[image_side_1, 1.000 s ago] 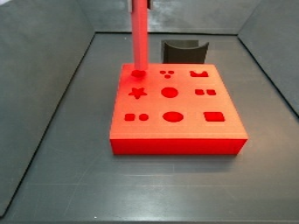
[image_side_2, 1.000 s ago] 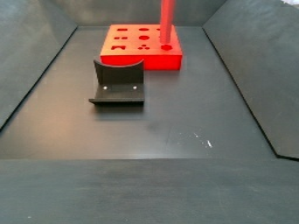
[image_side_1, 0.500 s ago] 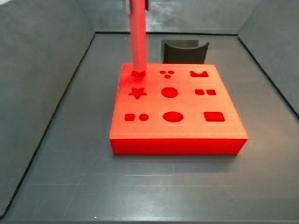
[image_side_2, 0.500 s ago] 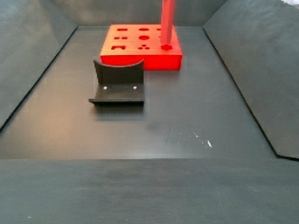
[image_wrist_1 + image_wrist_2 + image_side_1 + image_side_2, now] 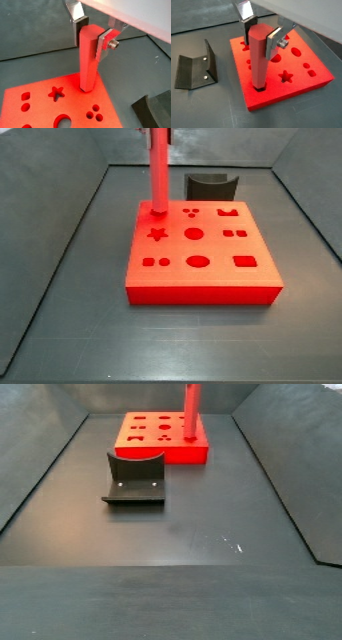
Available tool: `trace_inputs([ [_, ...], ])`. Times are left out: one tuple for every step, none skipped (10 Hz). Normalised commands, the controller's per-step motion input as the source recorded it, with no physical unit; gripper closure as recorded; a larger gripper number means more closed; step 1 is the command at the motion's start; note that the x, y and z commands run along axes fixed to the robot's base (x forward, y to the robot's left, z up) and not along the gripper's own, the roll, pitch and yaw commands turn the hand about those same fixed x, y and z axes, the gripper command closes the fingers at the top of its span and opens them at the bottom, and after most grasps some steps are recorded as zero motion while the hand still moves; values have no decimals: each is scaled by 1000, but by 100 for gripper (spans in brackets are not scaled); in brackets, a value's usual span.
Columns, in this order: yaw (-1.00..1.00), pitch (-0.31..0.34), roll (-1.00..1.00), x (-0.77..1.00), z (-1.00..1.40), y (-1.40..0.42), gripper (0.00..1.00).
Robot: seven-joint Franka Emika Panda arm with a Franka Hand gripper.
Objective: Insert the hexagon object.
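**Rod standing at the hole, with tilt and binding as the main worries**

Dark grey flooring with low grey walls is surrounding the work area, and on it a flat red block [image 5: 203, 255] with shaped holes is lying.

Starting at the gripper [image 5: 262, 36]: in both wrist views its two silver fingers [image 5: 107, 41] are pinching the upper end of the rod [image 5: 87, 60], one plate pressing each side. The arm itself is sitting out of frame in both side views, where, apart from the gripper's fingertips in one, only the rod [image 5: 158, 170] is showing, standing upright and running off the top edge.

The rod's lower end is meeting the block near its corner, at about 10 o'clock on the block in a side view [image 5: 156, 204]. In a wrist view [image 5: 259, 89] the tip appears to be sitting in a small dark opening, though how deep it is going I cannot tell.

Beyond the block, the fixture [image 5: 135, 480] is standing well apart from it, toward 12 o'clock in that side view.

Risks, as I judge them:
- The rod's flats may be sitting off from the hole's sides, so pushing down could be jamming it.
- A slight lean, multiplied by the rod's length, could be wedging the tip against one wall.
- Pressing on a jammed rod could be making it slip between the pads or shoving the block.
- Letting go before it is seated could be toppling it.
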Motion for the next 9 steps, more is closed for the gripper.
trace_inputs([
  [86,0,71,0,-166,0,100],
  [77,-3,64,0,-171,-17,100],
  [71,-9,77,0,-206,-9,100],
  [46,-20,77,0,-226,0,100],
  [86,-19,73,54,-286,-11,100],
  [126,-17,71,231,-357,0,100],
  [143,-19,67,277,-403,0,100],
  [166,-31,73,326,-463,0,100],
  [154,-24,157,300,-414,0,100],
])
